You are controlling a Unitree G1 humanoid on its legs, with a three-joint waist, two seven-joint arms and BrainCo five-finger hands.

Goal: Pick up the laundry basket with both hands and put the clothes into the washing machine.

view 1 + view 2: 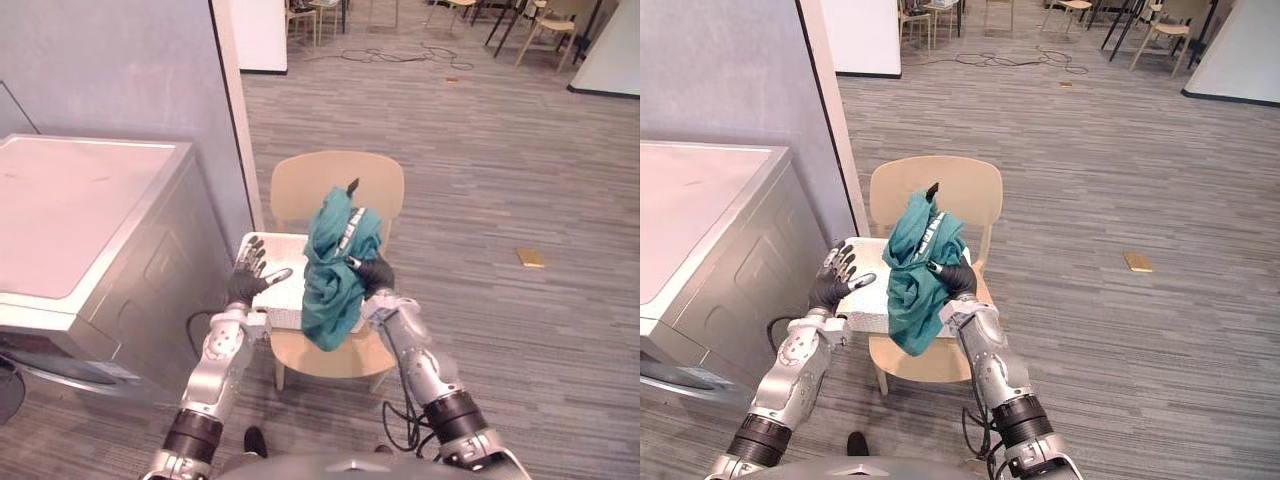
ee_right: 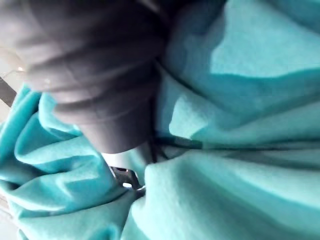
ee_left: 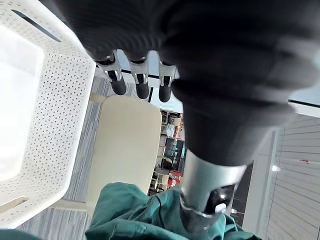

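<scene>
Teal garment (image 1: 335,285) hangs from the right robot hand (image 1: 375,272), above the right side of a white perforated laundry basket (image 1: 285,298). That hand's fingers are closed on the cloth. The garment's lower end trails past the basket's near right edge. The basket sits on a pale wooden chair (image 1: 300,185). The left robot hand (image 1: 247,275) is released, fingers spread, at the basket's left rim. A silver washing machine (image 1: 90,220) stands to the left.
</scene>
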